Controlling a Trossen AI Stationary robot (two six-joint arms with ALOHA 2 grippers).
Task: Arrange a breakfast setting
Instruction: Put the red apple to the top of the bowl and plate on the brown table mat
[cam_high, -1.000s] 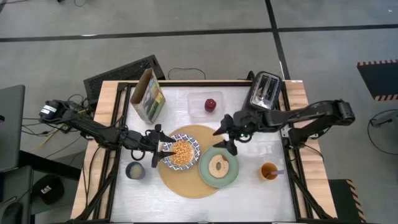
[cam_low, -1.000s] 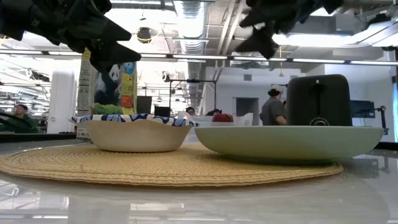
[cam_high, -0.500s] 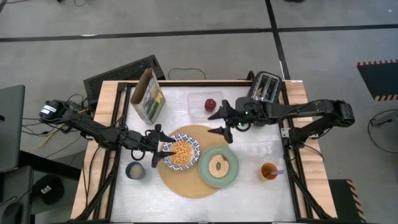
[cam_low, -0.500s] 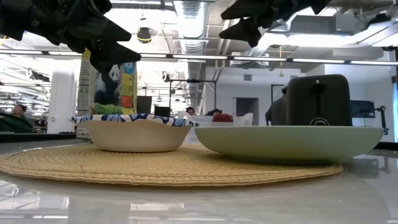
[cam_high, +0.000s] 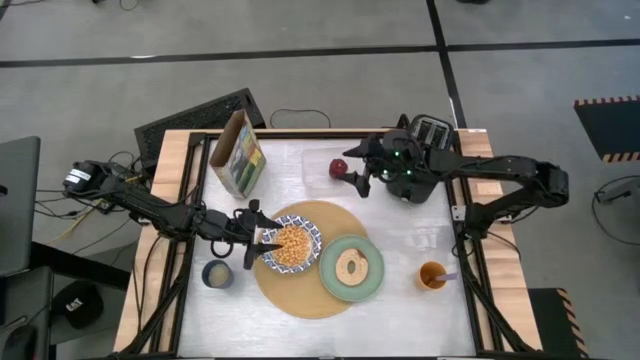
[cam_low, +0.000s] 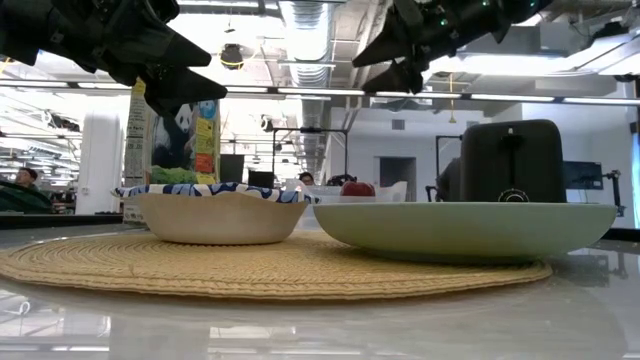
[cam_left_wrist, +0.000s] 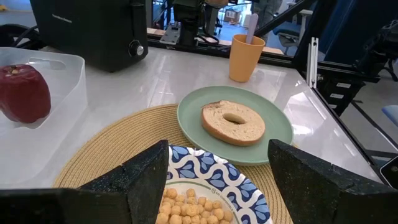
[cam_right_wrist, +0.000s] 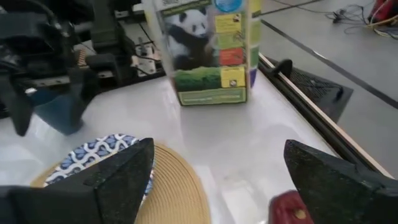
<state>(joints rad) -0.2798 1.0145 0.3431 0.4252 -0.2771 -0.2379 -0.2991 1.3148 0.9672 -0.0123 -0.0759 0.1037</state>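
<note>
The right gripper (cam_high: 352, 172) hovers with fingers spread wide and empty, just beside the apple (cam_high: 339, 167) that sits in a clear container (cam_high: 318, 160). Behind that gripper stands the black toaster (cam_high: 428, 140). Across the table, the left gripper (cam_high: 262, 241) hangs over the near rim of the blue-and-white bowl (cam_high: 303, 228), its fingers parted and gripping nothing. The bowl, filled with cereal (cam_high: 290, 246), rests on the round woven mat (cam_high: 300, 295), touching the green plate (cam_high: 373, 281) beside it. A halved bagel lies on the plate. The panda cereal box (cam_high: 238, 154) stands upright beyond the left gripper, near the table's far corner.
</note>
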